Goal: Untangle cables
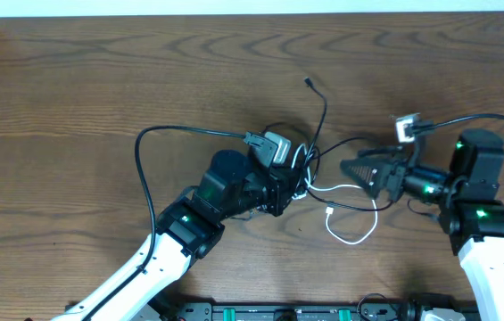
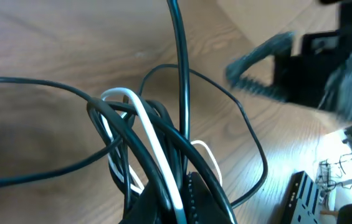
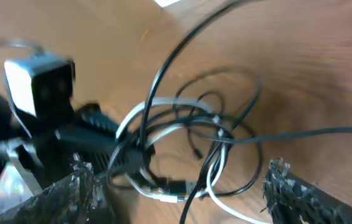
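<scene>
Brown wood-grain table (image 1: 73, 80); black rail (image 1: 260, 313) along near edge.

**Counts as seen from overhead.**
- Table (image 1: 100, 71): one.
- Robot arms: two, a left arm (image 1: 180, 234) and a right arm (image 1: 482, 225).
- Grippers: two, the left gripper (image 1: 294, 185) and the right gripper (image 1: 352, 176).
- Wrist cameras: two, the left wrist camera (image 1: 274, 145) and the right wrist camera (image 1: 406, 129).
- Cables (image 1: 309, 169): one white cable (image 1: 350, 242) and at least two black cables (image 1: 325, 111). The exact number of black ones cannot be told inside the knot.
- Free plug ends: two, one black plug (image 1: 308, 82) and one white plug (image 1: 330, 212).
</scene>
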{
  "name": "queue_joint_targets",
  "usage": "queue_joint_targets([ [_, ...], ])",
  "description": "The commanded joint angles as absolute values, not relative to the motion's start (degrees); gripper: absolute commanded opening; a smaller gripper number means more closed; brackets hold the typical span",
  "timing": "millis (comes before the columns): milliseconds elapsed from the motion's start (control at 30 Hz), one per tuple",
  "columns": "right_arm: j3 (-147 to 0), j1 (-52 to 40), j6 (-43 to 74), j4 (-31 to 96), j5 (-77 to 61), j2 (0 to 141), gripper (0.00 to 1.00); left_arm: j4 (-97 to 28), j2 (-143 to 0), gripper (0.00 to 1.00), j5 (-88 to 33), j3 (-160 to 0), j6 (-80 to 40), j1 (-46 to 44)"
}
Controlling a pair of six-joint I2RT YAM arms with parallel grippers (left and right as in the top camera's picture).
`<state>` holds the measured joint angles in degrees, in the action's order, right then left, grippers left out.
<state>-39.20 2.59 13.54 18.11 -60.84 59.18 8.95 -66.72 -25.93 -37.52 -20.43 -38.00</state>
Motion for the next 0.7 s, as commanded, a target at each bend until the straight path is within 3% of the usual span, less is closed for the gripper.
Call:
queue_joint_targets([
  [0, -40.1, 0.2, 5.7, 19.5, -61.6, 58.6, 0.85, 11.8, -66.4, 0.08, -28.1, -37.7, -16.6, -38.1],
  [300, -40.1, -0.6, 1.6, 21.3, -60.6, 58.6, 0.86, 16.1, -63.3, 0.08, -38.5, -37.7, -7.3, -38.0],
  [667, -40.1, -0.6, 1.6, 21.1, -59.9, 58.6, 0.85, 17.1, -62.0, 0.08, -47.9, -37.7, -7.1, -38.0],
])
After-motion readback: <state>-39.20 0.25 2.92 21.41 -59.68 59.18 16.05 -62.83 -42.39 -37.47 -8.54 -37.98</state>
